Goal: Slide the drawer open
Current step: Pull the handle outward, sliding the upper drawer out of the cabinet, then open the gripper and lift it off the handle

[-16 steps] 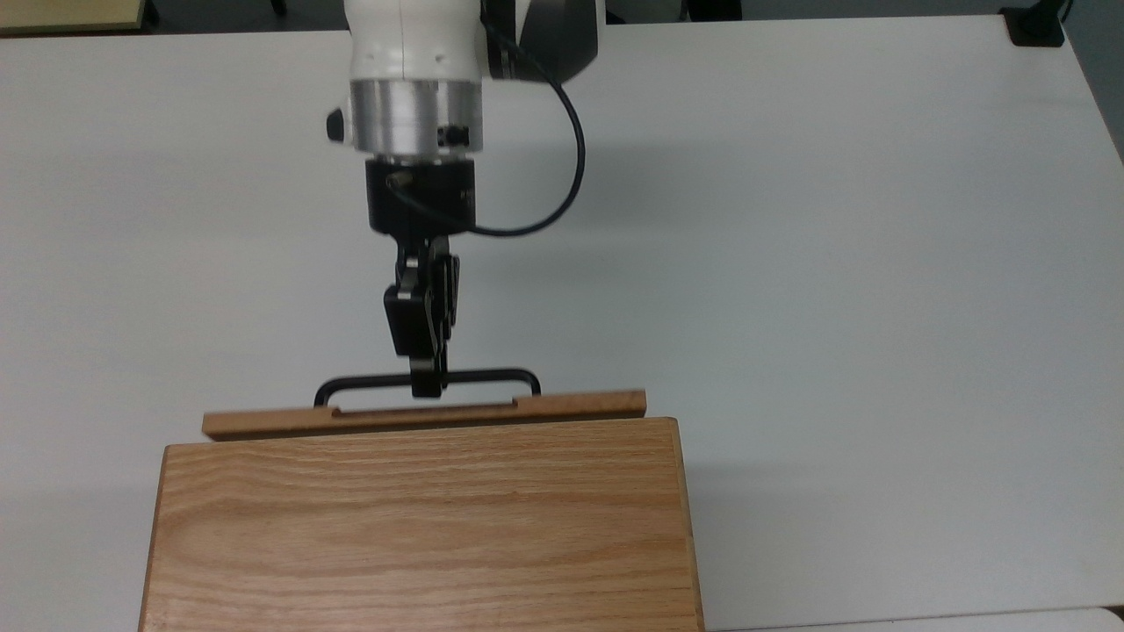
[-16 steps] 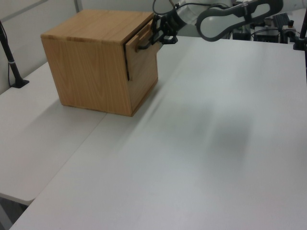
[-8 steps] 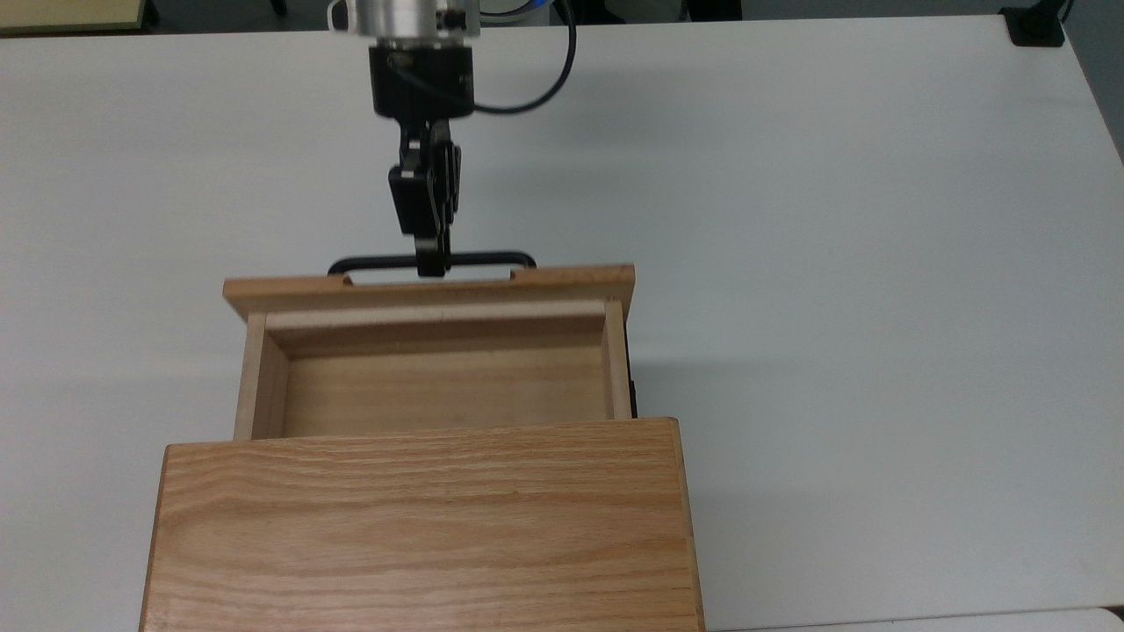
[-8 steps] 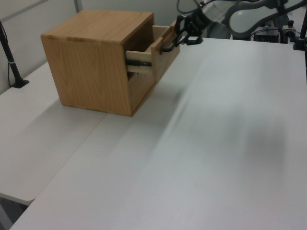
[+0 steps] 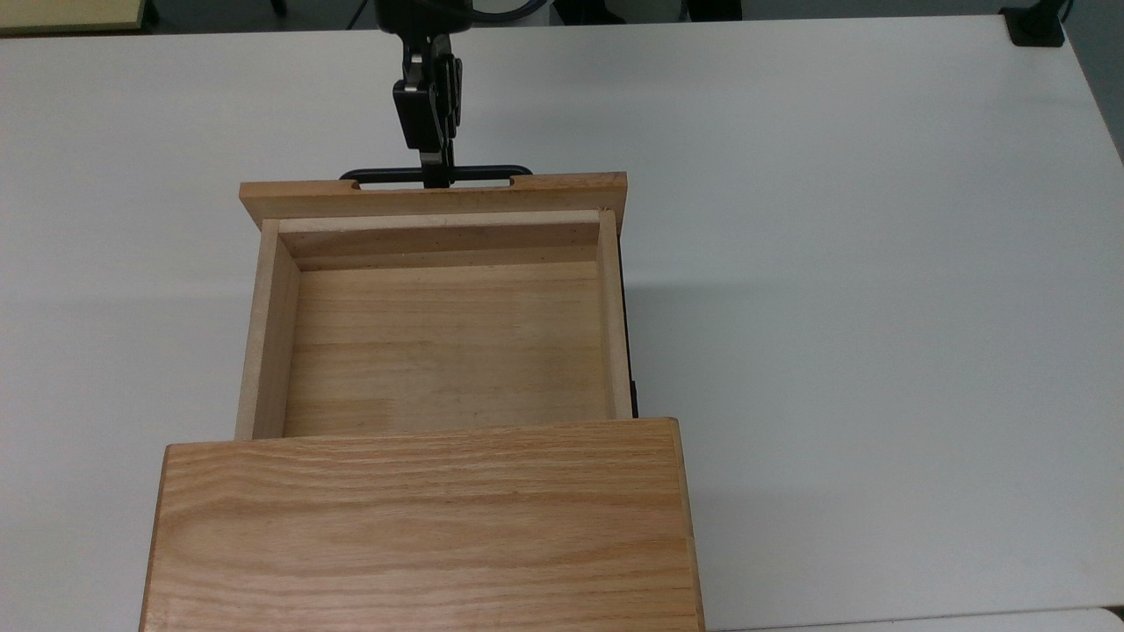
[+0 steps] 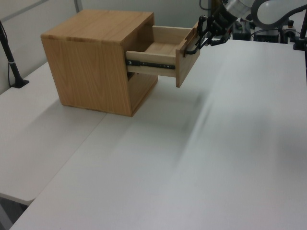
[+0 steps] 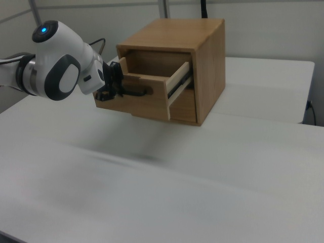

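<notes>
Clearly pulled far out of cabinet [image 5: 421, 518] on white surface [image 5: 878, 263]: drawer [image 5: 439, 351]. Hand [image 5: 434, 171] clenched on handle [image 5: 436, 174]. Probably stiff, smooth-sliding; best gripped mid-bar.

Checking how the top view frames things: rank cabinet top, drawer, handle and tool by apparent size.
1. Cabinet top
2. Drawer, somewhat smaller
3. Tool
4. Handle

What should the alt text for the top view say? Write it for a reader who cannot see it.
A robot pincer is shut on the black handle of a wooden drawer, pulled far out of its oak cabinet. The drawer is empty; everything sits on a white table.
</notes>
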Available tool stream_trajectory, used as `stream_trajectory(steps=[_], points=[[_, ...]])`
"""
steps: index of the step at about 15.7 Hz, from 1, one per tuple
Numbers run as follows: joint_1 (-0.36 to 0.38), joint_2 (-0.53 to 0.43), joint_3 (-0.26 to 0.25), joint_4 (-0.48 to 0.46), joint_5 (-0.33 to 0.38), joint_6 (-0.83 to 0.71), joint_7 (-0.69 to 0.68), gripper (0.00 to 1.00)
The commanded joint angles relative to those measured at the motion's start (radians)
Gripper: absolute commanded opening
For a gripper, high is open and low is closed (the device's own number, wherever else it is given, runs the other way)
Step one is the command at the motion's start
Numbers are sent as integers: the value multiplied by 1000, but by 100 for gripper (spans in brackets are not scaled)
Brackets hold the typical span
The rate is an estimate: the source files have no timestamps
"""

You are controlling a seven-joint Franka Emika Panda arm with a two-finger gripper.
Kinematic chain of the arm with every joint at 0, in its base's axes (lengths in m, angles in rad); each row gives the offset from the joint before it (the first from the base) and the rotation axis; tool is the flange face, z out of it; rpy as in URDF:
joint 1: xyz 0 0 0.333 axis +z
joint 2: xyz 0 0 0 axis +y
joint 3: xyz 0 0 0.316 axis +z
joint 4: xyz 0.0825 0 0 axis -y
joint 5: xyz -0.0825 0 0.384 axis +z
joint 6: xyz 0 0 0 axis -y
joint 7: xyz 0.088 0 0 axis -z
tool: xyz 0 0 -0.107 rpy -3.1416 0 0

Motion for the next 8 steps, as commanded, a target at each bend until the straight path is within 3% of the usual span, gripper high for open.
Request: stream_trajectory(steps=[1, 3, 4, 5, 6, 8], points=[[16, -43, 2, -18, 9, -20, 20, 11], [14, -41, 2, 16, 7, -81, 11, 19], [11, -38, 2, 47, 7, -135, 6, 44], [5, -37, 2, 85, 7, -203, 11, 75], [0, -35, 1, 125, 7, -276, 13, 89], [-1, -38, -5, 204, 7, -403, 3, 90]])
